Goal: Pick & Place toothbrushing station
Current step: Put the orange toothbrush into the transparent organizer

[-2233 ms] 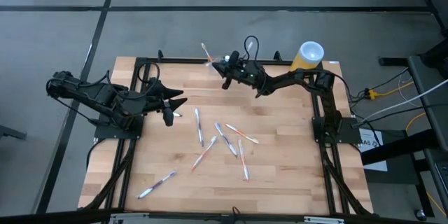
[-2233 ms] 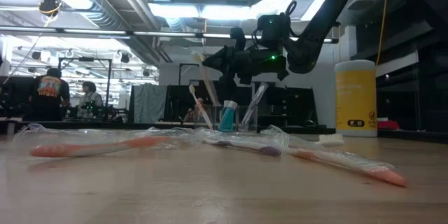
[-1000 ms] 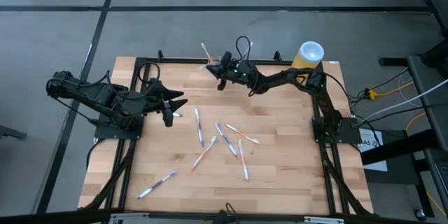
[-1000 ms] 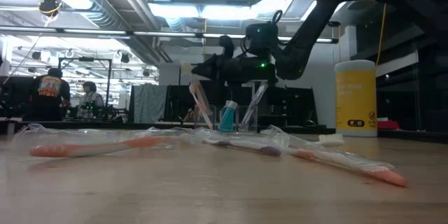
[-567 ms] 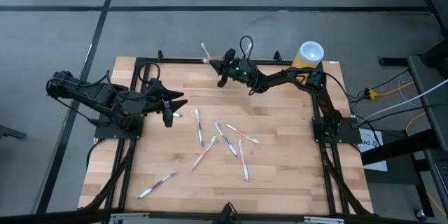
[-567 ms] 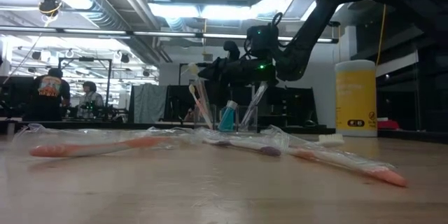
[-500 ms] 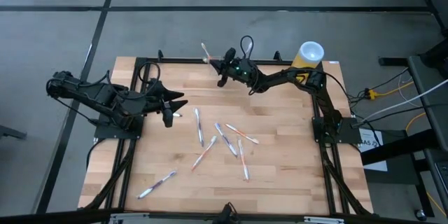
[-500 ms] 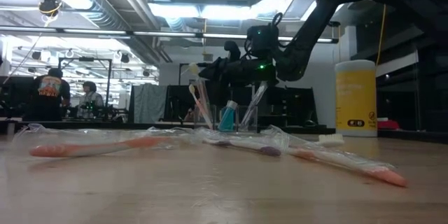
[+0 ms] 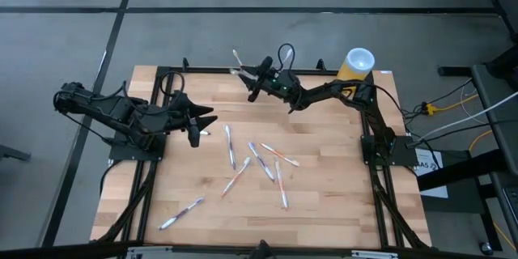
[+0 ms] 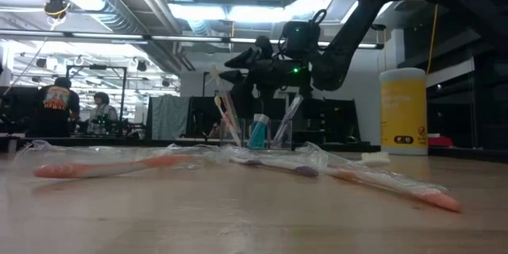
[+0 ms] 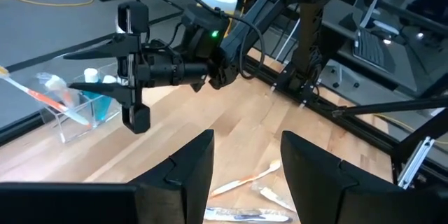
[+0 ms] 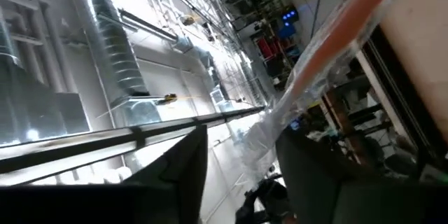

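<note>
Hovering over toothbrushing station [image 10: 258,133] at counter's far edge, right claw [image 9: 250,74] is spread; straight lift advised, wrapped toothbrush [image 10: 226,115] left undisturbed. Left claw [image 9: 200,121] spread, idle.

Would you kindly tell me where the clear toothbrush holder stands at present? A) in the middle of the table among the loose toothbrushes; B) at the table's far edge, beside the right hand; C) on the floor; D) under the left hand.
B: the high view shows the holder at the far edge of the table, right by the right hand.
</note>
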### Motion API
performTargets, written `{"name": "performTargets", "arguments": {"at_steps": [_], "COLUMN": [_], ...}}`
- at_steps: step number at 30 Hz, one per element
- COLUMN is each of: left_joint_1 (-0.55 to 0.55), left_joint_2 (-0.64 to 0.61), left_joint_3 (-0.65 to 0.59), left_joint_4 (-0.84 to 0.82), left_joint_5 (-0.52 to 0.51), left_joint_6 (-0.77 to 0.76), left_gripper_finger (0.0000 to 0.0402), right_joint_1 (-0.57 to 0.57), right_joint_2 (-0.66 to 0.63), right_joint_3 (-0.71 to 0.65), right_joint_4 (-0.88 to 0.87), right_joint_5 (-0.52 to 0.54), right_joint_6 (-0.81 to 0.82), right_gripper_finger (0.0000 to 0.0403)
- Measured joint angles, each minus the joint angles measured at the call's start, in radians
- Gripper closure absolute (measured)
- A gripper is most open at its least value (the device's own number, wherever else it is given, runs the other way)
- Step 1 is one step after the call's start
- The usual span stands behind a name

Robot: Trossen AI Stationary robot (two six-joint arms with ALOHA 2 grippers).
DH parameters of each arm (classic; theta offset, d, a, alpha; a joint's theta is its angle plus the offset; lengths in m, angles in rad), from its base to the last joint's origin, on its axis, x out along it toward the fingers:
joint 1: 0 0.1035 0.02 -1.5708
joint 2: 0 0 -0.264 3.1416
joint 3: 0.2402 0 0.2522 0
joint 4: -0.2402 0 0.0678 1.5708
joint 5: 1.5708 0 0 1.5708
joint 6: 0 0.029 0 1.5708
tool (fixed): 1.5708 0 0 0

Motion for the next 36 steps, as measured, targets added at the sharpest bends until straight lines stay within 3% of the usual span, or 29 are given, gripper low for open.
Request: {"name": "performTargets", "arguments": {"at_steps": [7, 24, 28, 31, 33, 36], "left_joint_1": [0.0, 0.0, -0.011, -0.022, -0.021, -0.002], "left_joint_2": [0.0, 0.0, 0.0, 0.0, 0.0, 0.0], "left_joint_3": [0.0, 0.0, 0.0, 0.0, 0.0, 0.0], "left_joint_4": [0.02, 0.073, 0.073, 0.061, 0.018, -0.086], "left_joint_5": [0.009, 0.057, 0.069, 0.059, 0.025, -0.018], "left_joint_6": [-0.008, -0.018, -0.027, -0.029, -0.06, -0.152], "left_gripper_finger": [0.024, 0.024, 0.024, 0.024, 0.024, 0.024], "right_joint_1": [0.001, -0.006, 0.015, 0.043, 0.063, 0.094], "right_joint_2": [0.0, 0.0, -0.006, -0.006, -0.007, -0.062], "right_joint_3": [0.0, 0.0, 0.0, 0.0, 0.0, -0.004], "right_joint_4": [0.064, -0.052, 0.074, 0.263, 0.403, 0.395], "right_joint_5": [0.098, 0.088, 0.1, 0.097, 0.065, -0.073], "right_joint_6": [0.022, 0.058, 0.044, -0.012, -0.082, -0.219], "right_gripper_finger": [0.0217, 0.0236, 0.0236, 0.0236, 0.0237, 0.0237]}}
